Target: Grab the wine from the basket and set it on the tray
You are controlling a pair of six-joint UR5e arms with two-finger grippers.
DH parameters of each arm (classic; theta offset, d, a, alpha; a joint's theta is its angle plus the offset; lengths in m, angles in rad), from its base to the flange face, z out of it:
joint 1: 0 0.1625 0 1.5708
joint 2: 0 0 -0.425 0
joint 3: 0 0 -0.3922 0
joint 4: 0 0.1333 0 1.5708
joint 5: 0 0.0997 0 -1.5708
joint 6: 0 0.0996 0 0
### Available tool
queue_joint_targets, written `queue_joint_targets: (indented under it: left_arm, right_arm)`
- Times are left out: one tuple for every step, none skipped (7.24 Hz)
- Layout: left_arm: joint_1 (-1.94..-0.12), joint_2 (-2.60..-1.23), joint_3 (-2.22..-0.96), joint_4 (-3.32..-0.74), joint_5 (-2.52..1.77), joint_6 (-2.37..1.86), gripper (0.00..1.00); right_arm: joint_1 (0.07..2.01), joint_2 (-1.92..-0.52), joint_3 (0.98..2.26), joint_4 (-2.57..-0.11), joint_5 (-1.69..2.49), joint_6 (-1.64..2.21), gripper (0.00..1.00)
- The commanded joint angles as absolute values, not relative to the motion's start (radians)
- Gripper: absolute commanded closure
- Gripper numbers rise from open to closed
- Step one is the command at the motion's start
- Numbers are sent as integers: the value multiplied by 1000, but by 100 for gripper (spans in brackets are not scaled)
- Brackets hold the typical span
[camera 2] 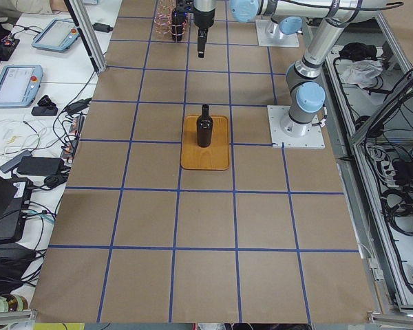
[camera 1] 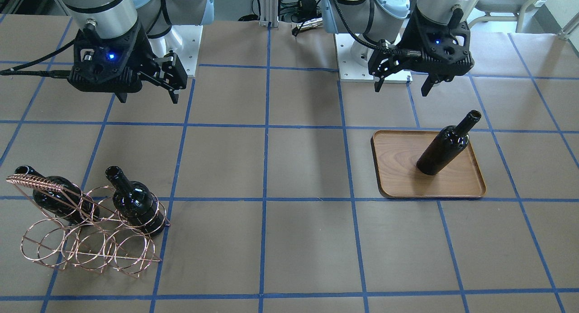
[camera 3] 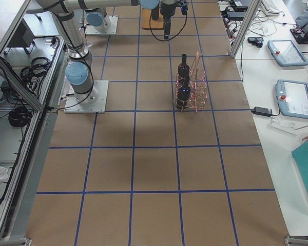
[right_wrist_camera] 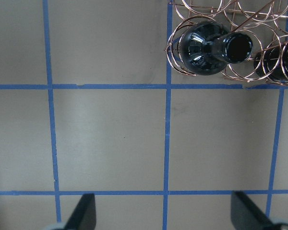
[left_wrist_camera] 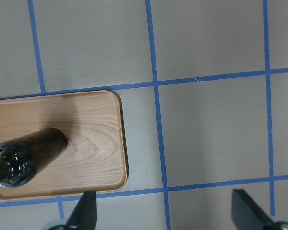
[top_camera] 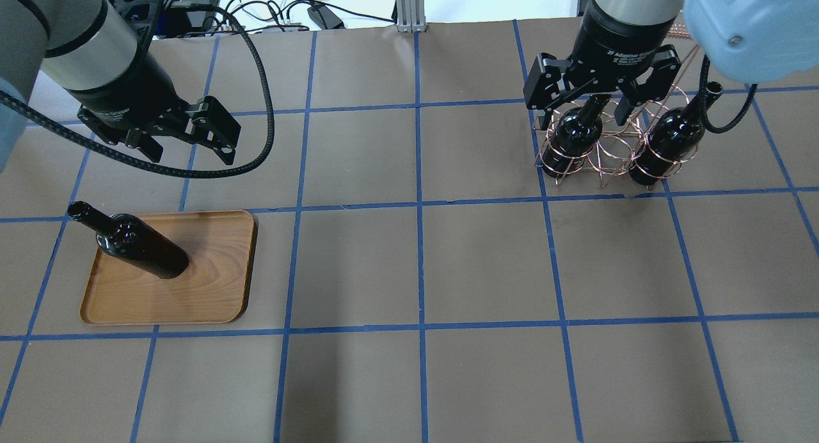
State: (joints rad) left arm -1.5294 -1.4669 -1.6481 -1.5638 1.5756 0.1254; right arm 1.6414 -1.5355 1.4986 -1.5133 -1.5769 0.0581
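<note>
One near-black wine bottle (top_camera: 137, 248) stands upright on the brown wooden tray (top_camera: 205, 283); in the front view the bottle (camera 1: 445, 145) and tray (camera 1: 398, 168) are at the right. My left gripper (top_camera: 187, 150) hangs open and empty above the table just beyond the tray. The copper wire basket (top_camera: 608, 155) holds two more bottles (top_camera: 576, 136) (top_camera: 668, 145). My right gripper (top_camera: 585, 113) is open and empty, high above the table beside the basket. In the right wrist view, one basket bottle (right_wrist_camera: 211, 50) shows at the top, away from the open fingertips (right_wrist_camera: 84, 213).
The brown paper table is marked by blue tape lines (top_camera: 419, 206). The arm bases (camera 1: 375, 64) stand on the robot's side. Tablets and cables (camera 2: 14, 82) lie on side benches off the table.
</note>
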Motion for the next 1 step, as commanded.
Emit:
queue_joint_targets:
  left_arm:
    - [-1529,-1470,-1654,-1565,1578,126,0]
  right_arm:
    - [1641,-1536,1499,-1511,-1577,58,0]
